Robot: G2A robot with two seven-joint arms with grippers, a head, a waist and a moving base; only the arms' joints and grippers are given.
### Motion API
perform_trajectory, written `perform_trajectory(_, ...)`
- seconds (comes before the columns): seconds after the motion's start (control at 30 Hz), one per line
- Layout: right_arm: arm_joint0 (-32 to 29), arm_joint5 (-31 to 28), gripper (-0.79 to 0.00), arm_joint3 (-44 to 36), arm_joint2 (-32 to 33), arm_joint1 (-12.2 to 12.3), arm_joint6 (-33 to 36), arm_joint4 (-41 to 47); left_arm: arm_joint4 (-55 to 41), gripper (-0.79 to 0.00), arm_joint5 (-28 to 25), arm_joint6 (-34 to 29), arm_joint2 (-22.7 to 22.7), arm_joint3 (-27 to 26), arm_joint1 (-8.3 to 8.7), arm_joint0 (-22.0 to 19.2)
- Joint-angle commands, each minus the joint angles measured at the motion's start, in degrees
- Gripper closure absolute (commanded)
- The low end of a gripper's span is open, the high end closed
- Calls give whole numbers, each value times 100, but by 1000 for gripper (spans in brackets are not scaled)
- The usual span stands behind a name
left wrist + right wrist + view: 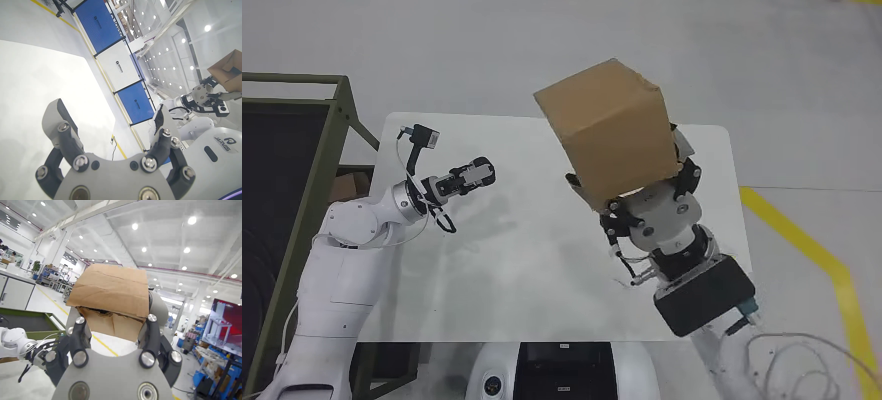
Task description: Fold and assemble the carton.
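From the top, the brown carton [607, 125] is up in the air, well off the white table [542, 290] and over its right part. It is tilted, with one corner pointing away from the robot. The right gripper [627, 195] grasps it from underneath, at its lower edge. Over on the left part of the table hangs the left gripper [480, 172], jaws apart and carrying nothing, well apart from the carton. A green-framed cart [327, 150] stands off the table's left end, and a yellow floor line [802, 240] runs past the right end.

On to the left wrist view: the left gripper [109, 106] is spread wide, nothing between the jaws, with bare tabletop [37, 75] beneath it. Farther off, the right gripper [220, 88] has hold of the carton [228, 70], which is raised above table level. Blue and white panels [121, 70] line the floor beyond the table.

Now the right wrist view: the carton [111, 291] sits right in front of the camera, its creased top panel facing the lens and a rough-edged lower flap hanging below it. The right gripper [113, 321] clamps that lower part, one jaw against each side. The green-framed cart [37, 323] shows behind.
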Motion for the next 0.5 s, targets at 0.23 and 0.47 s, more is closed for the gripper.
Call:
perform_trajectory(0.23, -119, 559, 0, -105, -308, -29, 57, -681, 0, -785, 0, 0, 0, 0, 0, 0)
perform_trajectory(0.47, -69, 470, 0, -113, -339, -77, 633, 87, 0, -785, 0, 0, 0, 0, 0, 0)
